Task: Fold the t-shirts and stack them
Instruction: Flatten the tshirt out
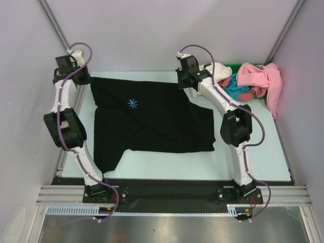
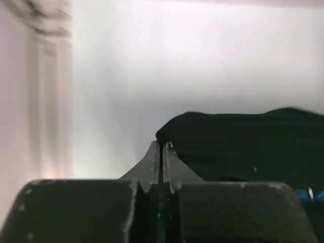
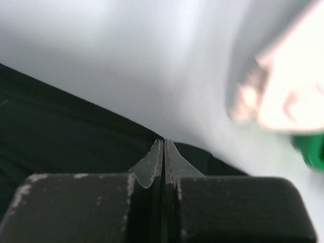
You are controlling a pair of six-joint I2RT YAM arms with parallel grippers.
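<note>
the black t-shirt (image 1: 152, 119) lay spread over the middle of the table (image 1: 263, 152), its small blue starburst print (image 1: 132, 104) facing up, with a sleeve trailing off toward the near left. what mattered was the far edge. it ran almost straight from left to right, and each end of it met a gripper. the left gripper (image 2: 162, 148) sat at the far-left corner with its jaws pressed together. in its own camera the dark cloth humped up right at the tips, so i took it to be pinching the hem. the right gripper (image 3: 163, 144) sat at the far-right corner, jaws likewise together, with black cloth on both sides of the tips. it looked clamped on the shirt too, though the pinch itself was hidden between the fingers.

so the shirt hung from that far edge, one corner per arm, neither arm nearer than the other, and the rest of the shirt lay between that edge and the arm bases. to my eye any fold would have to carry that edge toward the near side with both ends level, since the cloth already sat a little skewed on the right.

the pile of other shirts (image 1: 248, 81) — pink, white, teal and red — sat bunched in the far-right corner, just beside the right arm and apart from the black one.
</note>
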